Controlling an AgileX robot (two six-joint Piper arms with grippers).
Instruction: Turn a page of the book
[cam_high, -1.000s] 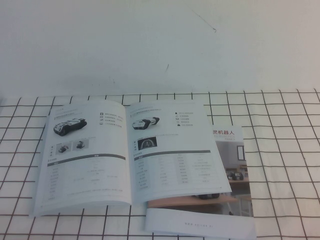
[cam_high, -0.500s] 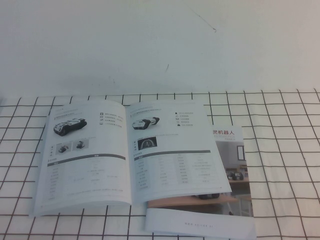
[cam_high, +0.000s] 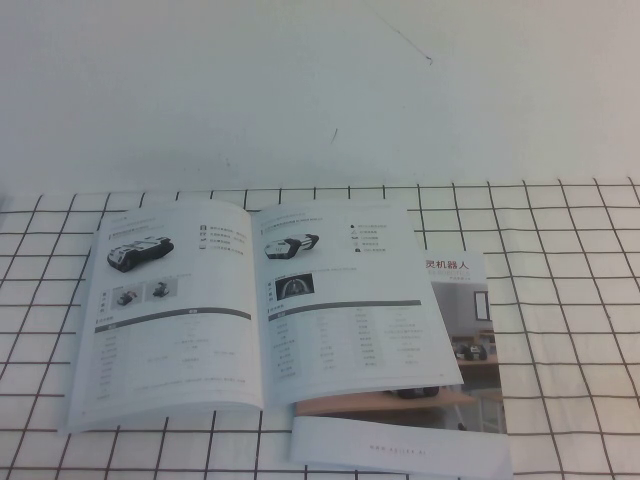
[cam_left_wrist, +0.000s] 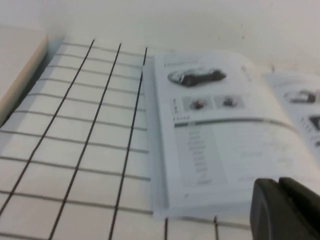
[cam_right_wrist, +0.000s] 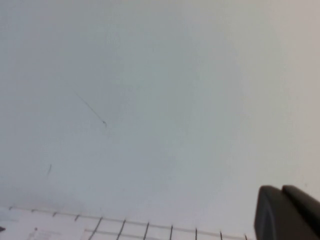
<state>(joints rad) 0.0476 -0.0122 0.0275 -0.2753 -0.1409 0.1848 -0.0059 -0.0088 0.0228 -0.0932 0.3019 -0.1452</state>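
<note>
Two booklets are seen on the worktop (cam_high: 560, 300), which is covered by a white cloth with a black grid. Nearest the robot, at about 5 o'clock in the high view, a booklet (cam_high: 470, 330) with a room-photo cover and Chinese characters lies flat, its near edge reaching the frame's bottom. Over its left part the book (cam_high: 255, 300) is laid open, so that the two are touching and overlapping. The book is spread flat from about 8 o'clock to the centre, spine running away from the robot. On its right side the page (cam_high: 345, 300) is shown with a vehicle photo at the top, a smaller dark photo below it, a grey bar and a fine table; the left leaf carries a similar layout. Beyond the cloth's far edge, toward 12 o'clock, a plain pale wall (cam_high: 320, 90) with a few thin marks is seen.

Neither arm is seen in the high view. In the left wrist view the left gripper (cam_left_wrist: 285, 210) is caught as a dark shape near the book's near edge, above the cloth; whether its jaws are spread cannot be told. In the right wrist view the right gripper (cam_right_wrist: 287, 212) is seen against the wall, away from the book; its jaws cannot be judged either.
</note>
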